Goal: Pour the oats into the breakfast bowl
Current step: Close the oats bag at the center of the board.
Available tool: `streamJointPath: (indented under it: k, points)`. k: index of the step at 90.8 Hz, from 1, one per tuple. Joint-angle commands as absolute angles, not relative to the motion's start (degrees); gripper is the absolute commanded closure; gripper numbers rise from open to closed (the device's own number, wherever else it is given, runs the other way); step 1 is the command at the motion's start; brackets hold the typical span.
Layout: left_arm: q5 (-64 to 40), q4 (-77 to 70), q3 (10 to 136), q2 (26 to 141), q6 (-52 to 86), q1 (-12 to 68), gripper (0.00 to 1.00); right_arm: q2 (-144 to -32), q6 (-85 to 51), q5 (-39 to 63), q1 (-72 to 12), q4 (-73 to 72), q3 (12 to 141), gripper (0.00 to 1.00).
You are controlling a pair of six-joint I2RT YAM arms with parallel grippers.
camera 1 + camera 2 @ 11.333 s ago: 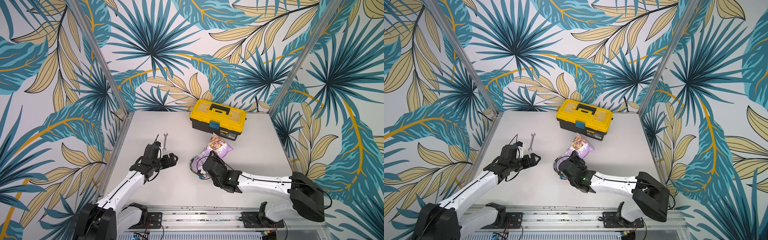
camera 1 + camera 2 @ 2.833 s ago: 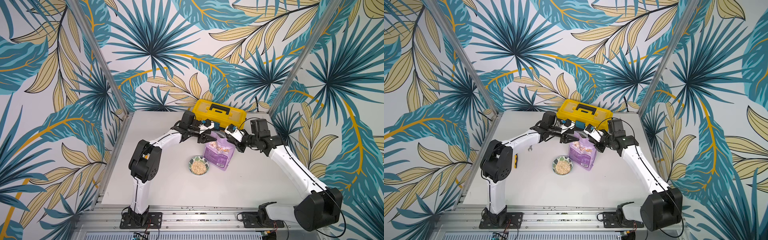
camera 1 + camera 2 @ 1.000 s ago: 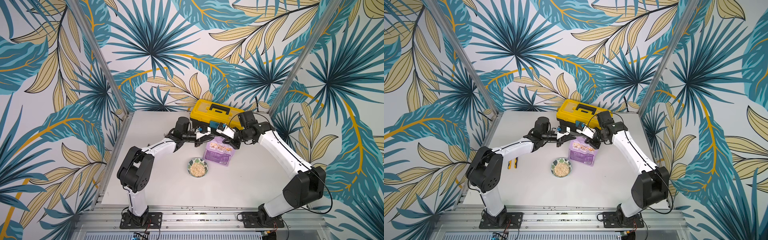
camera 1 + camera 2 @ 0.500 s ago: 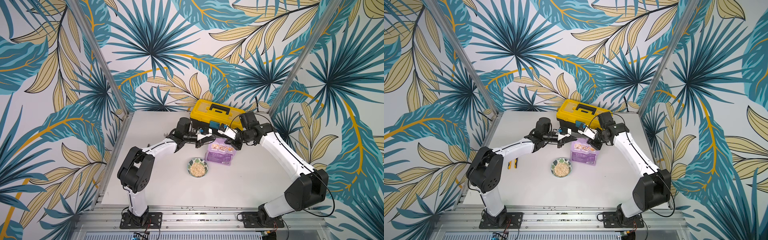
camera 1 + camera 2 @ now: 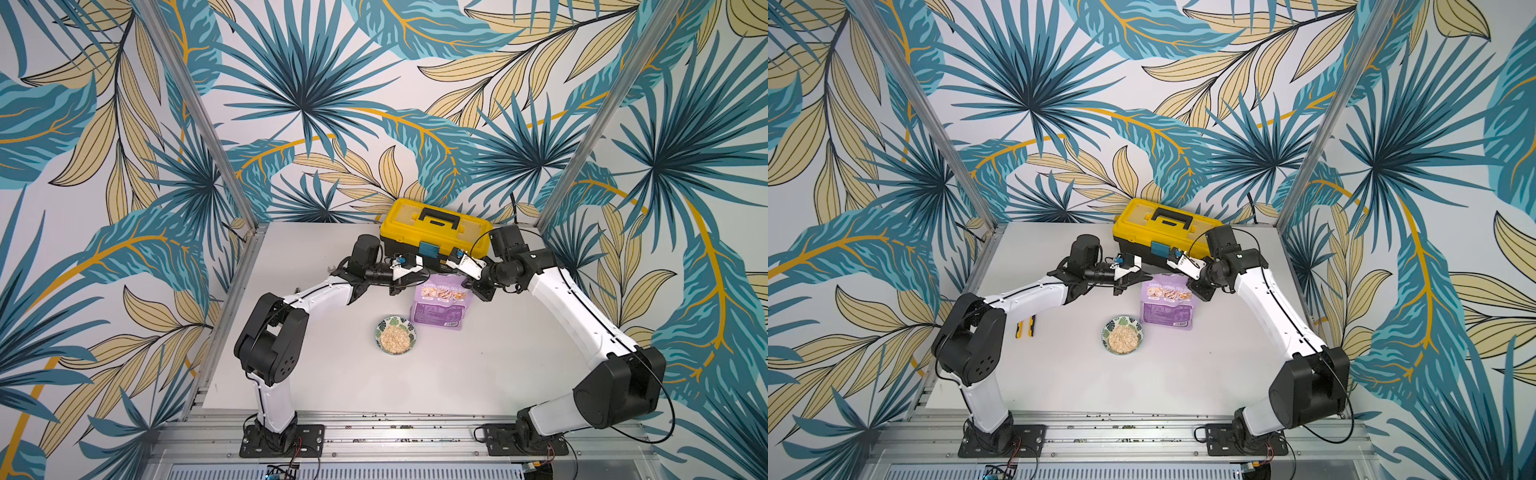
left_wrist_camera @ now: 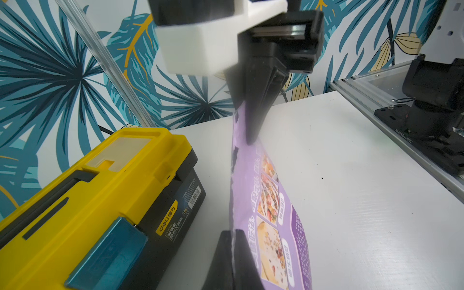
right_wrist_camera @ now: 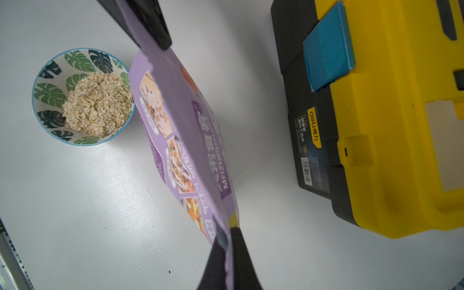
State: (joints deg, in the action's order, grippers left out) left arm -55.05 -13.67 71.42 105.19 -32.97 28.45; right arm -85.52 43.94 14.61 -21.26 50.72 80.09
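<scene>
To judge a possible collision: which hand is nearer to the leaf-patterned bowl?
Left. The left hand grips the pouch corner on the bowl's side; the right hand grips the far corner.

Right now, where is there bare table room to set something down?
Bare: the wide strip between the bowl and the front rail, and the patch between the pouch and the right arm. Crowded: between toolbox, pouch and bowl.

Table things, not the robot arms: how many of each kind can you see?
yellow toolbox: 1
purple pouch: 1
leafy bowl, with oats in it: 1
yellow-and-black hand tool: 1
Total: 4 in sight; the arms may hide more.
</scene>
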Motion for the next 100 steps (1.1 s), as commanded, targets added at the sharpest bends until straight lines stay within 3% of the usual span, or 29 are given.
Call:
streamJointPath:
  k: [1,20,31,46,64,82,100]
  points:
    - [-55.92,-16.51,73.2,103.2,-31.76,28.3,0.88,-84.42,43.43,14.19,-20.92,50.96,79.52,1.0]
    - [-54.94,-16.06,74.87,105.09,-31.54,28.95,0.64,-84.9,43.49,17.03,-21.01,50.8,80.57,1.0]
    - [-54.83,-15.67,76.56,106.74,-31.63,29.58,0.61,-84.57,43.63,17.75,-21.11,50.45,80.6,1.0]
    - [-55.24,-14.47,78.02,108.2,-31.83,29.82,0.77,-84.26,43.59,17.44,-21.09,50.29,80.25,1.0]
    - [-55.69,-9.66,78.66,108.02,-34.7,29.83,1.0,-83.63,43.4,17.87,-21.22,49.82,80.41,0.91]
    - [-56.44,-9.45,78.4,107.23,-34.55,29.88,1.0,-83.39,42.96,18.97,-21.74,48.61,80.55,0.63]
    - [-56.44,-9.84,78.4,106.68,-34.44,29.88,1.0,-85.17,43.18,19.4,-22.36,47.96,81.38,0.53]
